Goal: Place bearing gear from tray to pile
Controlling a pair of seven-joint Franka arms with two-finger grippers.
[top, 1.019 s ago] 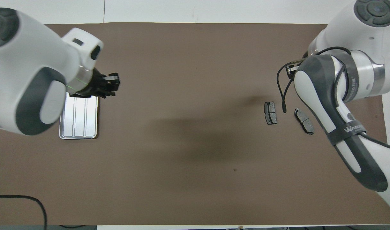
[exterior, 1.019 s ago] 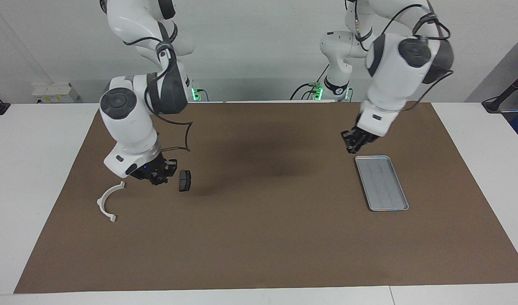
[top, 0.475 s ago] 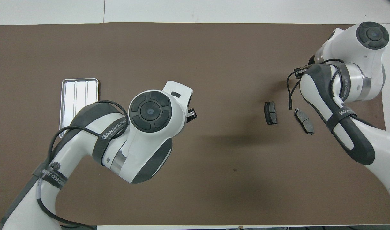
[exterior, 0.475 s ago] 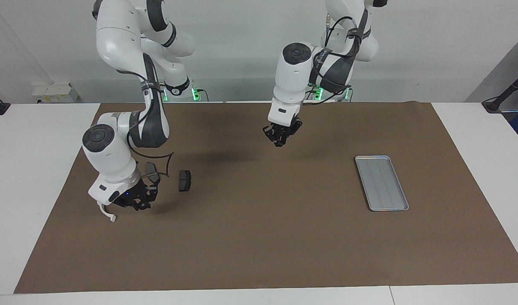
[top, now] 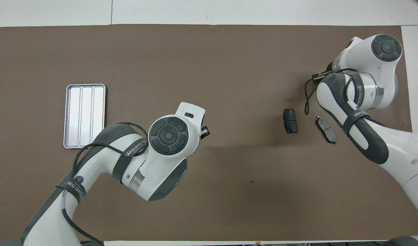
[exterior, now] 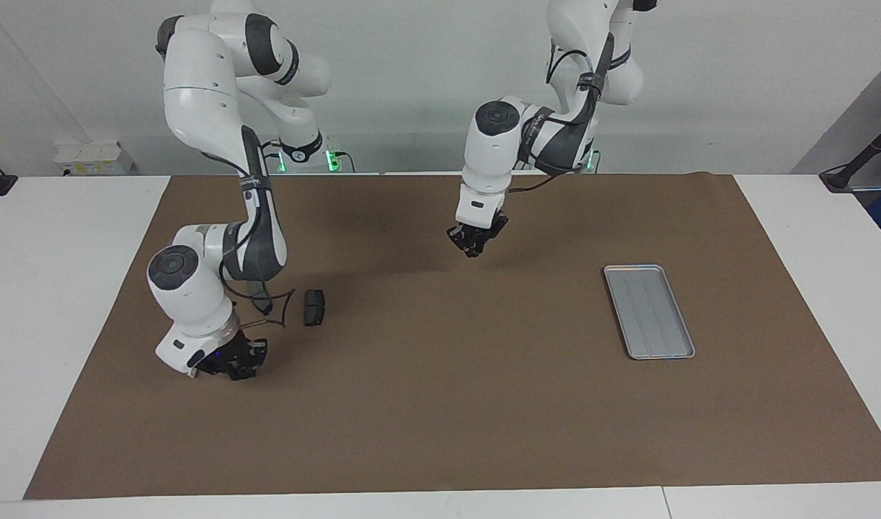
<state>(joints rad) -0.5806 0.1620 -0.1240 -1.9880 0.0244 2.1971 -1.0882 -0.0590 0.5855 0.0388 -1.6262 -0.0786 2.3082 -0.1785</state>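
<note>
The silver ribbed tray (exterior: 649, 311) lies toward the left arm's end of the mat, and it also shows in the overhead view (top: 85, 116); its floor is bare. No bearing gear shows anywhere. My left gripper (exterior: 474, 244) hangs over the middle of the mat, and only its tip (top: 204, 130) shows from above. Two dark grey pads (exterior: 313, 307) (top: 326, 129) lie toward the right arm's end. My right gripper (exterior: 237, 362) is low over the mat, farther from the robots than the pads. The right hand hides the white half-ring bracket.
The brown mat (exterior: 440, 404) covers most of the white table. A cable loop (exterior: 285, 306) hangs from the right wrist beside the pads. The right arm's forearm (top: 363, 133) lies over the mat next to the pads.
My left gripper has swung from beside the tray to over the mat's middle. My right gripper has moved away from the robots and down, covering the white bracket.
</note>
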